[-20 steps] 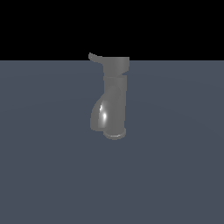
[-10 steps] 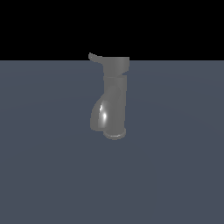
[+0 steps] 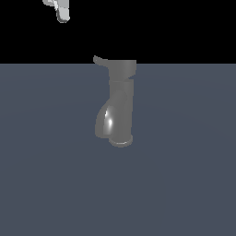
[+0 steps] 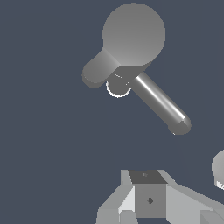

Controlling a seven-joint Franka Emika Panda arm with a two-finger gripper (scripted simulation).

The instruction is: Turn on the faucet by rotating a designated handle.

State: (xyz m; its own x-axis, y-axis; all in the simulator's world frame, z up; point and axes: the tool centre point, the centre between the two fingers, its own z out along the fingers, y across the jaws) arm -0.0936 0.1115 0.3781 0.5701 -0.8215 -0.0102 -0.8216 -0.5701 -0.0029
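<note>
We see one faucet (image 3: 120, 103) standing upright on the grey floor, with one handle (image 3: 101, 61) sticking sideways off its top cap toward the exterior view's left. One gripper (image 3: 60, 10) hangs well above the faucet, out past the handle tip on that same side. The handle's long axis runs roughly level, so we judge the next move is down toward its tip. We can't tell the finger spacing.

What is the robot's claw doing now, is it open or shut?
Pale grey gripper: only partly in view, open or shut cannot be told; holding nothing visible, well clear of the dark grey glossy metal faucet.
</note>
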